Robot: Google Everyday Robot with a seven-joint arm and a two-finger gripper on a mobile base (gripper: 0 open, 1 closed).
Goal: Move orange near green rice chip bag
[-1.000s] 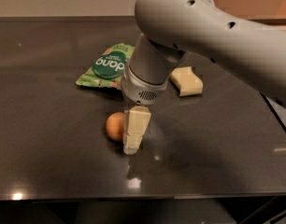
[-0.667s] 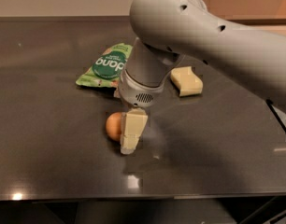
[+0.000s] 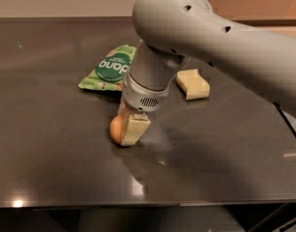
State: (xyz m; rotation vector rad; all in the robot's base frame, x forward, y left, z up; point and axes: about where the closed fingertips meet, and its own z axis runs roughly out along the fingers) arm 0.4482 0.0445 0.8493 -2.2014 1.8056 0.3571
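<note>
The orange [image 3: 115, 128] rests on the dark tabletop [image 3: 51, 144], in front of the green rice chip bag [image 3: 109, 69], which lies flat about one bag length behind it. My gripper [image 3: 128, 129] is down at table level, right at the orange, and covers the fruit's right side. Only the left part of the orange shows. The arm's grey wrist [image 3: 148, 81] rises above it and hides the right edge of the bag.
A pale yellow sponge block [image 3: 192, 84] lies to the right of the bag, behind the arm. The table's front edge [image 3: 138, 204] runs below the orange. A dark strip [image 3: 288, 129] runs along the table's right side.
My gripper has shifted a little to the left, closer over the orange. The orange, bag and sponge have stayed in place.
</note>
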